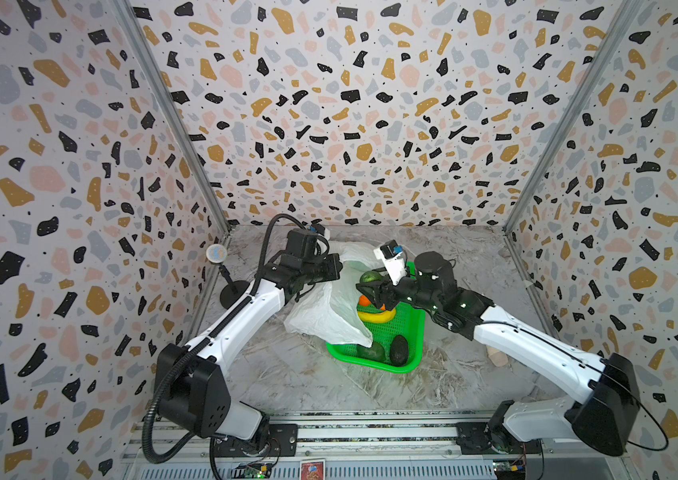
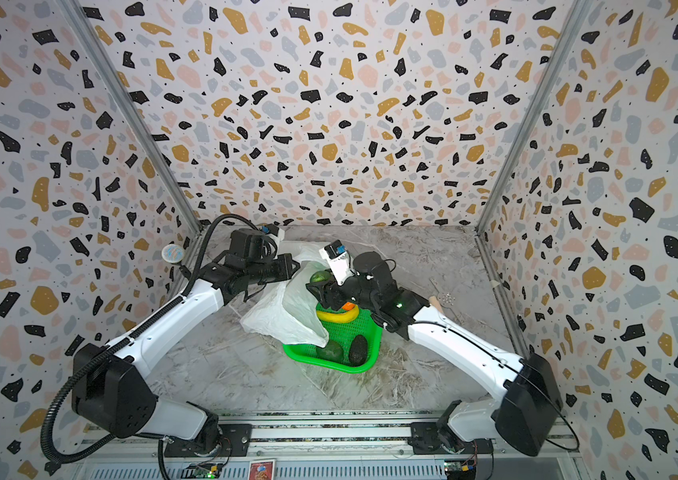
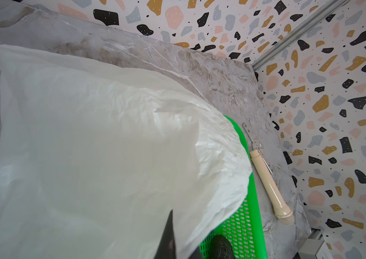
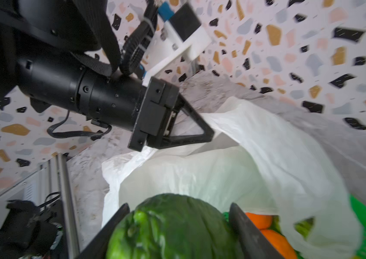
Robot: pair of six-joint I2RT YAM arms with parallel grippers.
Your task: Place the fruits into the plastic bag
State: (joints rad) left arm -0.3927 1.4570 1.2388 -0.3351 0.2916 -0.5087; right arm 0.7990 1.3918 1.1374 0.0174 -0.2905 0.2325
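The bumpy green fruit (image 4: 173, 231) sits squeezed between the two fingers of the right gripper (image 4: 177, 210), at the open mouth of the plastic bag (image 1: 329, 307), whose edge the left gripper (image 4: 210, 133) pinches tight and holds up over the green tray (image 1: 410, 328) where the banana (image 1: 374, 317) lies.

Three walls (image 1: 349, 104) in a terrazzo print, white with black, ochre, pink and grey chips, close the cell on the left, back and right. Bare aluminium posts (image 1: 171, 112) run down the two back corners. The floor is a grey-brown marble-look tabletop (image 1: 287, 386), faintly glossy under soft, even light. A slotted metal rail (image 1: 370, 434) edges the front. By the left post a small round disc (image 1: 216, 252) stands on a black stand, perhaps a marker.
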